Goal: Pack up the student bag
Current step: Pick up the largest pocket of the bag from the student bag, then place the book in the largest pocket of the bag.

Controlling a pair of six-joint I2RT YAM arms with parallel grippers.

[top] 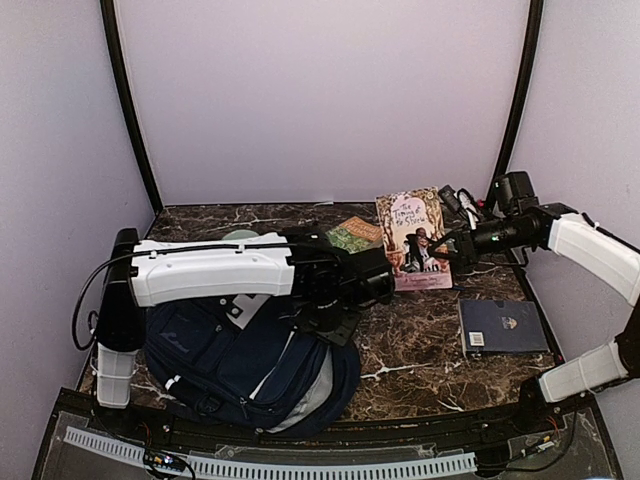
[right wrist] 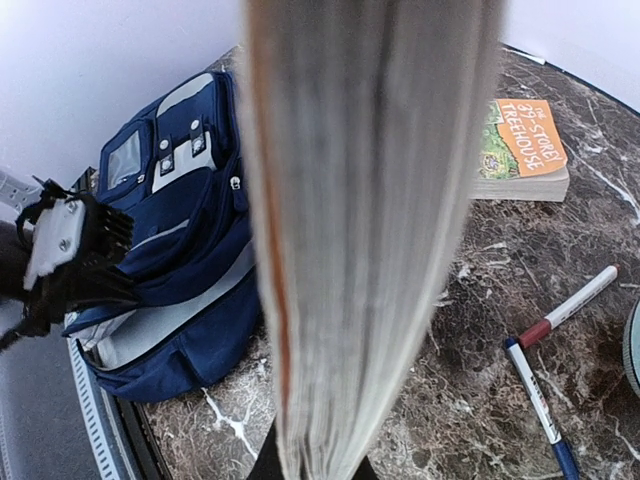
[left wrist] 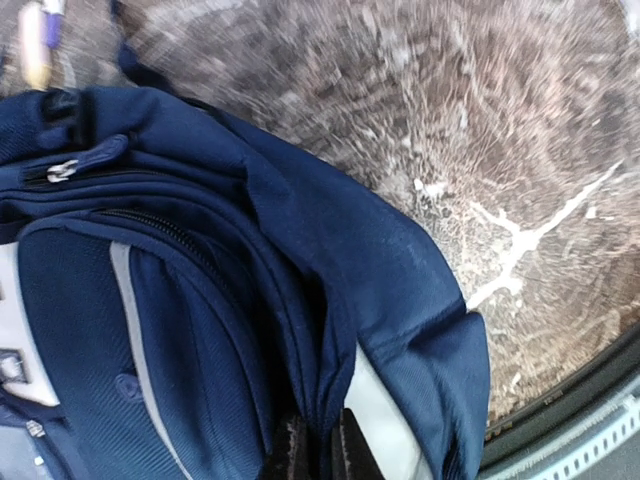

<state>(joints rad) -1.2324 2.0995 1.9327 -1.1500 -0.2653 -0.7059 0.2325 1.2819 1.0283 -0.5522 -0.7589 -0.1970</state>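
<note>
The student bag (top: 235, 365), navy with white stripes, lies at the front left of the marble table (top: 420, 350). My left gripper (top: 340, 300) is shut on a fold of its fabric at the opening edge; the left wrist view shows the bag (left wrist: 200, 300) pinched between the dark fingertips (left wrist: 292, 450). My right gripper (top: 445, 250) is shut on a pink-covered paperback (top: 413, 238) and holds it upright above the back of the table. In the right wrist view the book's page edges (right wrist: 370, 200) fill the middle, with the bag (right wrist: 170, 250) behind on the left.
A dark blue book (top: 503, 325) lies flat at the right. An orange and green paperback (top: 355, 233) lies at the back, also in the right wrist view (right wrist: 520, 150). Two pens (right wrist: 565, 305) lie on the marble. A black cable bundle (top: 455, 203) sits at the back right.
</note>
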